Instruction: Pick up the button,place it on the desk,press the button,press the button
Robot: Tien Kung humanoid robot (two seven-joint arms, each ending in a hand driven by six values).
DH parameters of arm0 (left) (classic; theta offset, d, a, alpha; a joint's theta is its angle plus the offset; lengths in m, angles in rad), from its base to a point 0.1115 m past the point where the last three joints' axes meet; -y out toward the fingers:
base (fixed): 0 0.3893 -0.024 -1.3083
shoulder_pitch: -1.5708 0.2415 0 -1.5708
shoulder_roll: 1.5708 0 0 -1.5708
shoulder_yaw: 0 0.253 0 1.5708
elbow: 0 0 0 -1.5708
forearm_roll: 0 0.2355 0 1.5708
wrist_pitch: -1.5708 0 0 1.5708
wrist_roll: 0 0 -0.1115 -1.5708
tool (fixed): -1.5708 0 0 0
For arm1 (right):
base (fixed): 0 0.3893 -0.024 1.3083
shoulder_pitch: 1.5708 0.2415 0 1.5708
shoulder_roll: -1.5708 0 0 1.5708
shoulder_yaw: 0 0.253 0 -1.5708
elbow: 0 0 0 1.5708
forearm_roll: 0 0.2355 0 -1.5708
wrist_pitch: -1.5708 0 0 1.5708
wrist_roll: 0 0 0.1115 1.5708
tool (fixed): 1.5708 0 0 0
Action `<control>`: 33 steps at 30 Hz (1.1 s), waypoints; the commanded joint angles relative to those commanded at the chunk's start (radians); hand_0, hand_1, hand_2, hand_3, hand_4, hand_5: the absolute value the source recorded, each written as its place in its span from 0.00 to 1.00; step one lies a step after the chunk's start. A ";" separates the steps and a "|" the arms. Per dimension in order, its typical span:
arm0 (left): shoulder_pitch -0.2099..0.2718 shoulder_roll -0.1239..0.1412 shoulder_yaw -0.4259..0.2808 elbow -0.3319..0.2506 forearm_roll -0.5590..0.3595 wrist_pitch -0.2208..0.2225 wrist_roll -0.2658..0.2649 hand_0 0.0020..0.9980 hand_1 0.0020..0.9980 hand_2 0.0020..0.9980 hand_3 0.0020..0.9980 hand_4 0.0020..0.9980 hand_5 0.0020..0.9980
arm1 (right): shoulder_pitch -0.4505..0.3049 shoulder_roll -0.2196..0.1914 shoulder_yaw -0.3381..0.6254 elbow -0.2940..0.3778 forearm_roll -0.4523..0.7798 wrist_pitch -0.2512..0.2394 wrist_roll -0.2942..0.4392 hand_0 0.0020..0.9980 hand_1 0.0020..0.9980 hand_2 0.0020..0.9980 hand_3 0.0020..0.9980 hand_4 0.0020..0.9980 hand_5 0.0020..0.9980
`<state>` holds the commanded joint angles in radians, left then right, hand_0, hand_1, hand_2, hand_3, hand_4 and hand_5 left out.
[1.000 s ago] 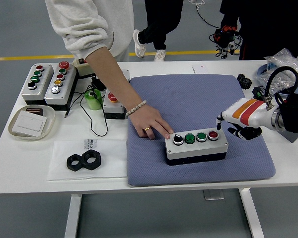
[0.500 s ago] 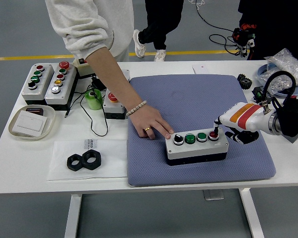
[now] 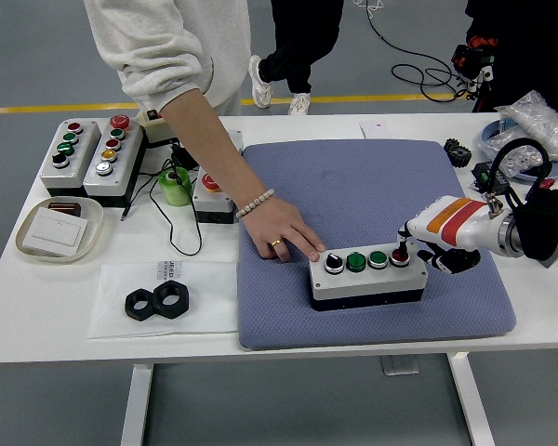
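From the head view, the button box (image 3: 366, 278) sat on the blue-grey pad (image 3: 372, 190) toward its near edge, four buttons in a row on top; the right hand (image 3: 437, 243) reached in from the right, one dark finger down on the red button (image 3: 400, 255) at the box's right end, the other fingers curled under and gripping nothing; a person's hand (image 3: 284, 232) lay flat on the pad, fingertips touching the box's left end by the black knob (image 3: 334, 263); more button boxes (image 3: 93, 156) stood at far left.
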<state>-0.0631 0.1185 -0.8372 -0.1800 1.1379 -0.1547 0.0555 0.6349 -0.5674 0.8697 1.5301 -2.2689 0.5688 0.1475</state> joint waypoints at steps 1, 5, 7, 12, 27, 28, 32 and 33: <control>0.000 0.000 0.001 0.000 -0.001 0.000 0.000 0.74 0.91 0.99 0.89 0.59 1.00 | -0.001 0.001 0.001 0.000 0.000 -0.001 0.000 0.26 0.08 0.10 0.67 0.39 0.00; -0.002 -0.002 0.003 0.000 -0.004 0.000 -0.001 0.74 0.91 0.99 0.89 0.59 1.00 | -0.004 0.004 0.000 0.000 0.000 -0.002 -0.001 0.26 0.08 0.10 0.67 0.39 0.00; -0.004 -0.002 0.007 0.000 -0.008 0.000 -0.001 0.74 0.91 0.99 0.89 0.59 1.00 | -0.008 0.007 0.002 -0.001 0.000 -0.005 -0.003 0.26 0.08 0.10 0.67 0.39 0.00; -0.005 -0.003 0.015 0.000 -0.016 -0.001 -0.003 0.74 0.91 0.99 0.89 0.59 1.00 | -0.015 0.009 0.002 -0.003 0.000 -0.007 -0.003 0.26 0.08 0.10 0.67 0.39 0.00; 0.010 -0.003 0.001 0.000 0.003 -0.003 0.001 0.74 0.91 0.99 0.89 0.60 1.00 | -0.016 0.006 0.004 0.009 0.000 -0.001 -0.002 0.26 0.09 0.10 0.67 0.39 0.00; 0.011 -0.002 -0.003 0.000 0.006 -0.003 0.001 0.74 0.91 0.99 0.89 0.60 1.00 | -0.013 0.004 0.006 0.012 0.000 0.000 -0.002 0.26 0.09 0.10 0.67 0.39 0.00; 0.016 -0.001 -0.021 0.000 0.023 -0.003 0.004 0.74 0.91 0.99 0.89 0.61 1.00 | -0.005 -0.003 0.015 0.030 0.000 0.006 0.000 0.26 0.09 0.10 0.67 0.39 0.00; 0.016 -0.001 -0.022 0.000 0.024 -0.003 0.005 0.74 0.91 0.99 0.89 0.61 1.00 | -0.005 -0.003 0.016 0.032 0.000 0.006 0.000 0.26 0.09 0.10 0.67 0.39 0.00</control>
<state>-0.0467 0.1177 -0.8595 -0.1800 1.1622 -0.1574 0.0601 0.6301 -0.5709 0.8852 1.5619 -2.2689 0.5752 0.1473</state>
